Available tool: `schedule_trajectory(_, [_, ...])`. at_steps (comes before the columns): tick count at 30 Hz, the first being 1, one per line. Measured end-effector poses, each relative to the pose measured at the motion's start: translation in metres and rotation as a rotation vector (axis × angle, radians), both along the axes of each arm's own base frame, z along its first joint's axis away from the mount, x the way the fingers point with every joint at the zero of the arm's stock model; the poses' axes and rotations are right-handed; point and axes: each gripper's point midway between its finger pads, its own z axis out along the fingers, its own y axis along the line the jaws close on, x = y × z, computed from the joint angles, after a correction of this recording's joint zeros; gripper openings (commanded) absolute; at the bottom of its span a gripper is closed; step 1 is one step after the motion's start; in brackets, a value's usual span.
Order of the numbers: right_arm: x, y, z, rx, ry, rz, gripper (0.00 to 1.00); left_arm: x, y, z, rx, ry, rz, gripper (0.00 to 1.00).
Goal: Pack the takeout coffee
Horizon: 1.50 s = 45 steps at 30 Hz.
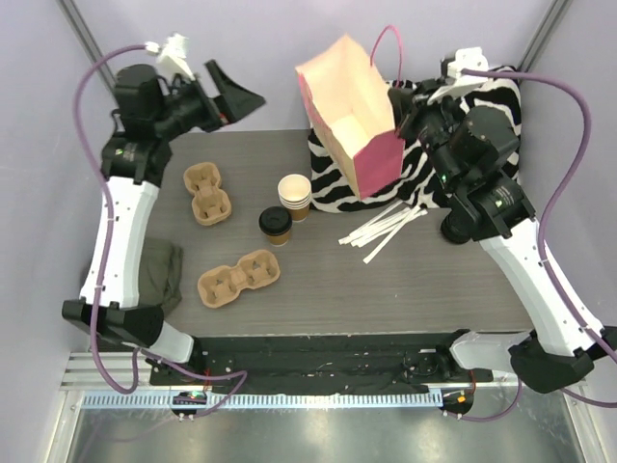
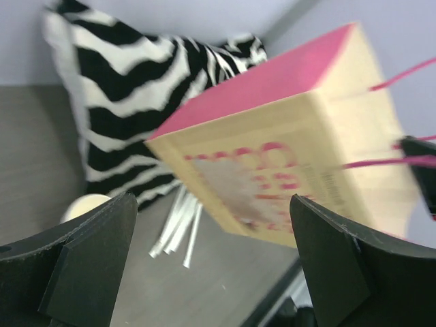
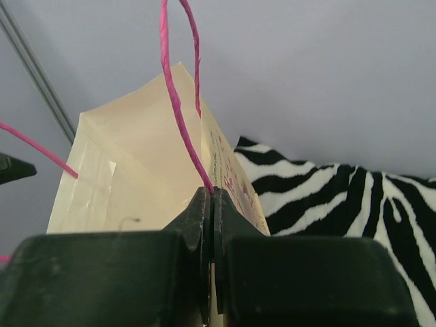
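Note:
A stack of cream-white paper cups [image 1: 295,196] stands mid-table, with a kraft-brown cup [image 1: 275,228] topped by a black lid just in front of it. A pink and cream paper bag [image 1: 352,116] hangs open and tilted in the air in front of the zebra cloth [image 1: 463,125]. My right gripper [image 1: 400,96] is shut on the bag's pink cord handle [image 3: 174,95] at the bag's rim [image 3: 212,197]. My left gripper [image 1: 236,96] is open and empty, raised at the back left and facing the bag [image 2: 272,157]. A white cup rim [image 2: 85,204] shows beside its left finger.
Two tan pulp cup carriers [image 1: 208,193] [image 1: 239,278] lie on the left of the table. A bundle of white sticks [image 1: 384,230] lies right of the cups. A dark cloth [image 1: 159,275] hangs at the left edge.

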Motion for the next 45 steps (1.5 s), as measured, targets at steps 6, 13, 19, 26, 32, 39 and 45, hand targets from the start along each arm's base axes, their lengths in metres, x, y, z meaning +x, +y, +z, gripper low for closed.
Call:
schedule_trajectory(6, [-0.017,0.001,-0.087,-0.086,0.22,0.026,0.01,-0.005,-0.058,-0.03,-0.01,0.095,-0.137,0.94])
schedule_trajectory(13, [-0.044,-0.011,-0.14,-0.125,0.339,0.03,0.01,-0.008,-0.088,-0.072,-0.085,0.269,-0.18,0.89])
schedule_trajectory(19, [-0.052,-0.013,-0.148,-0.104,0.362,0.031,0.01,-0.022,-0.127,-0.131,-0.066,0.445,-0.244,0.89])
schedule_trajectory(26, [-0.056,-0.016,-0.155,-0.098,0.376,0.018,0.01,-0.037,-0.141,-0.162,-0.046,0.535,-0.265,0.75])
schedule_trajectory(32, [-0.058,-0.016,-0.162,-0.099,0.391,0.022,0.01,-0.043,-0.147,-0.171,-0.03,0.555,-0.276,0.42])
schedule_trajectory(39, [-0.067,-0.008,-0.161,-0.084,0.396,0.088,0.04,-0.044,-0.147,-0.172,-0.021,0.546,-0.28,0.0])
schedule_trajectory(45, [-0.08,-0.001,-0.16,-0.1,0.394,0.164,0.73,-0.046,-0.145,-0.172,0.018,0.53,-0.301,0.0])
